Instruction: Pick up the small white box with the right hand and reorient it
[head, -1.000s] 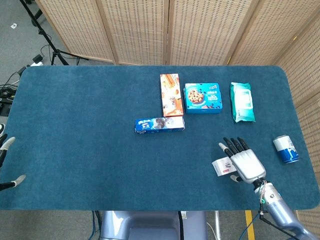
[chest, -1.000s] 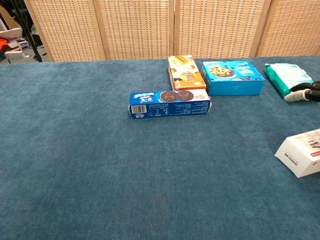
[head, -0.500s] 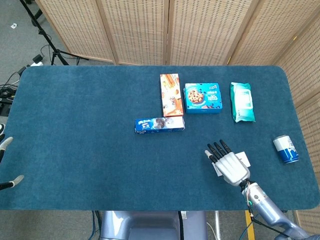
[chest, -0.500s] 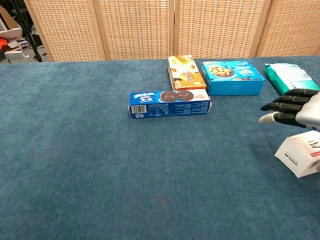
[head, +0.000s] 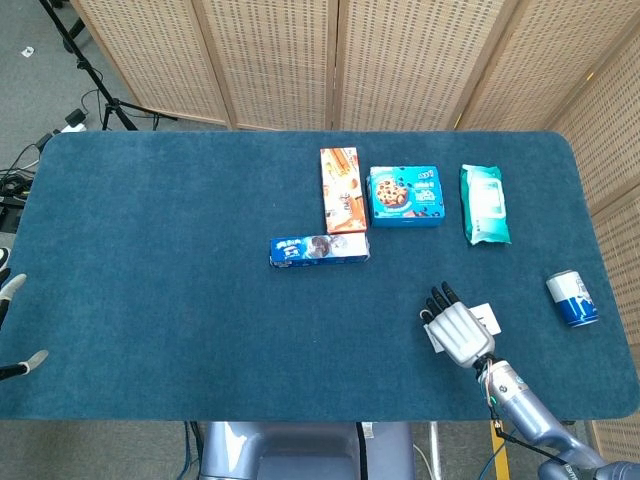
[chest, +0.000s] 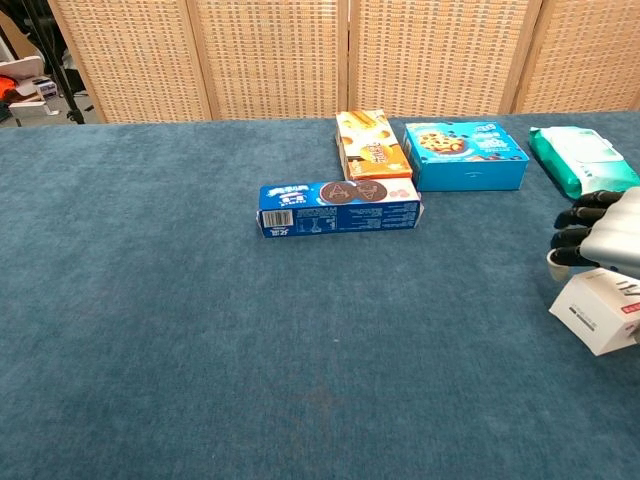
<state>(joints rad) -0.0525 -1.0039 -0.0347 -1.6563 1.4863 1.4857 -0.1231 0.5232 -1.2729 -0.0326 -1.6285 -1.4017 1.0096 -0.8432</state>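
The small white box (head: 484, 318) lies on the blue table near the front right, mostly covered in the head view by my right hand (head: 457, 332). In the chest view the box (chest: 596, 312) sits tilted at the right edge, with a red-and-black label on its top. My right hand (chest: 607, 237) hovers just over its far side, dark fingers bent forward and downward, not closed around the box. Only two pale fingertips of my left hand (head: 14, 290) show at the far left edge of the head view, spread apart with nothing between them.
A long blue cookie carton (head: 319, 249), an orange box (head: 342, 189), a blue cookie box (head: 406, 195) and a green wipes pack (head: 484, 204) lie mid-table. A blue-and-white can (head: 571, 298) lies right of the hand. The table's front edge (head: 300, 417) is close.
My right hand moved left over the white box, then came down closer to it and bent its fingers down. The box stayed put. The left hand barely moved.
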